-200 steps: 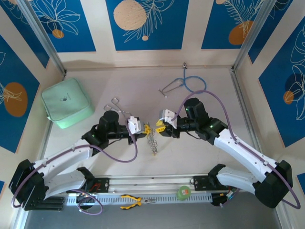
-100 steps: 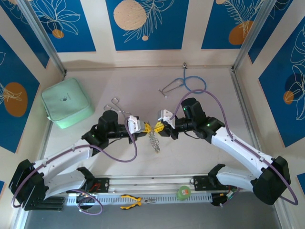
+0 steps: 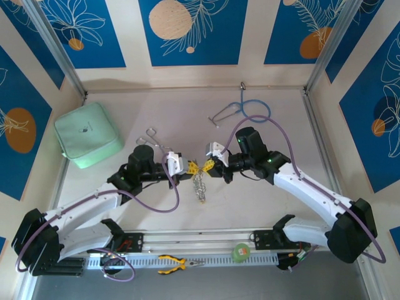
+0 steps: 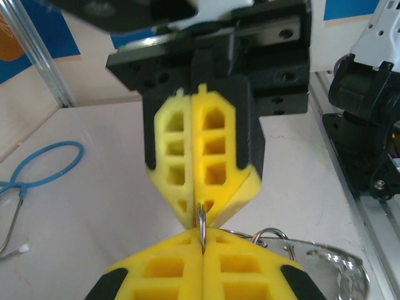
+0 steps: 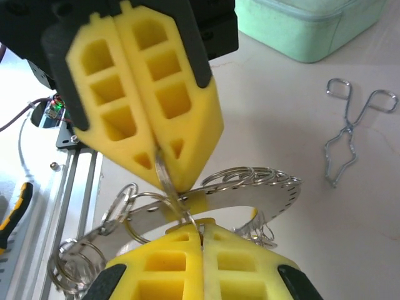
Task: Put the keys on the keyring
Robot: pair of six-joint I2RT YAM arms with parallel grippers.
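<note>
The keyring is a wide silvery band fringed with small split rings, and it hangs between my two grippers above the table's middle. My left gripper is shut on one small split ring of the keyring. My right gripper meets it tip to tip and is shut on the same small ring. In the left wrist view, my left gripper is at the bottom and my right gripper above. In the right wrist view, my right gripper is below and my left gripper above. The keys are hidden.
A mint-green pouch lies at the back left. Silver forceps lie behind the left arm. A blue-tubed stethoscope lies at the back centre. Yellow-handled pliers and a green roll rest on the front rail.
My right gripper has closed on the small ring. The left gripper stays shut where it was.
</note>
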